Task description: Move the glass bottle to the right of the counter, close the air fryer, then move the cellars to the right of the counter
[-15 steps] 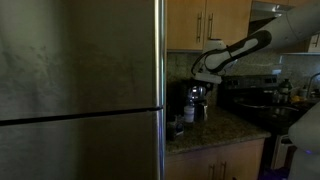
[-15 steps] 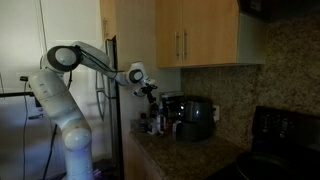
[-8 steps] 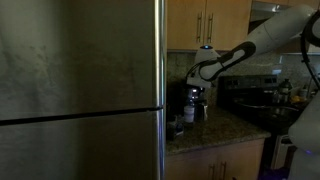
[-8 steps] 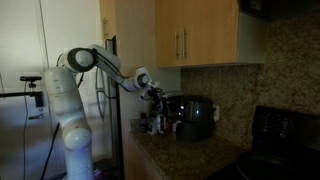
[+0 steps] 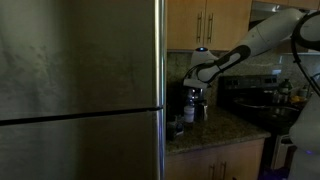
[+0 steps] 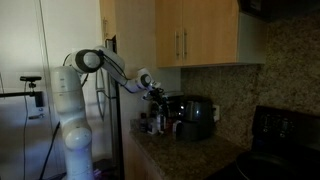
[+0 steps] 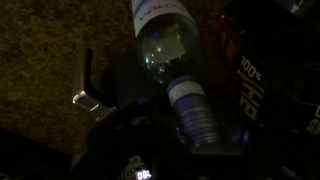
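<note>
In the wrist view the glass bottle is seen from above, its pale ribbed top lying between the jaws of my gripper. The picture is too dark to tell whether the fingers touch the neck. In both exterior views the gripper hangs over the bottle at the counter's end beside the fridge. The black air fryer stands just behind the bottle. Small pale cellars sit on the dark speckled counter near its edge.
A tall steel fridge borders the counter on one side and a black stove on the other. Wooden wall cabinets hang above. A dark package with white print stands beside the bottle.
The arm has lowered and drawn in over the bottle. The jaws have narrowed around the bottle's top. The bottle itself stands where it was.
</note>
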`<state>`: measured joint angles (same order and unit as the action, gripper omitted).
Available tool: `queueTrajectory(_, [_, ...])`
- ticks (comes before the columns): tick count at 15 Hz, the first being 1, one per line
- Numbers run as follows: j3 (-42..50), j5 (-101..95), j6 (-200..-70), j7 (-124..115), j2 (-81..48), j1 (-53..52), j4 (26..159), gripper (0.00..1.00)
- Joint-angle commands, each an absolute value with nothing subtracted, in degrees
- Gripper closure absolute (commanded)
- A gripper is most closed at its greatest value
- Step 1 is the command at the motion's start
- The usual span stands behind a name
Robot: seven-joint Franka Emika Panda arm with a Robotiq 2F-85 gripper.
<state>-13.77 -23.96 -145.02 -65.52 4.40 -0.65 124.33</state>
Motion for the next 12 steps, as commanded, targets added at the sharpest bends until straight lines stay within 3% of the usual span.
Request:
queueTrajectory(1, [-12.3, -24.7, -143.2, -65.9, 3.1, -2.6, 122.3, 0.65])
queueTrajectory(5, [-11.6, -27.1, -142.0, -67.3, 3.3, -2.5, 121.9, 0.98])
queueTrajectory(12, [-8.9, -31.3, -136.0, -73.0, 5.9, -1.7, 121.9, 0.94])
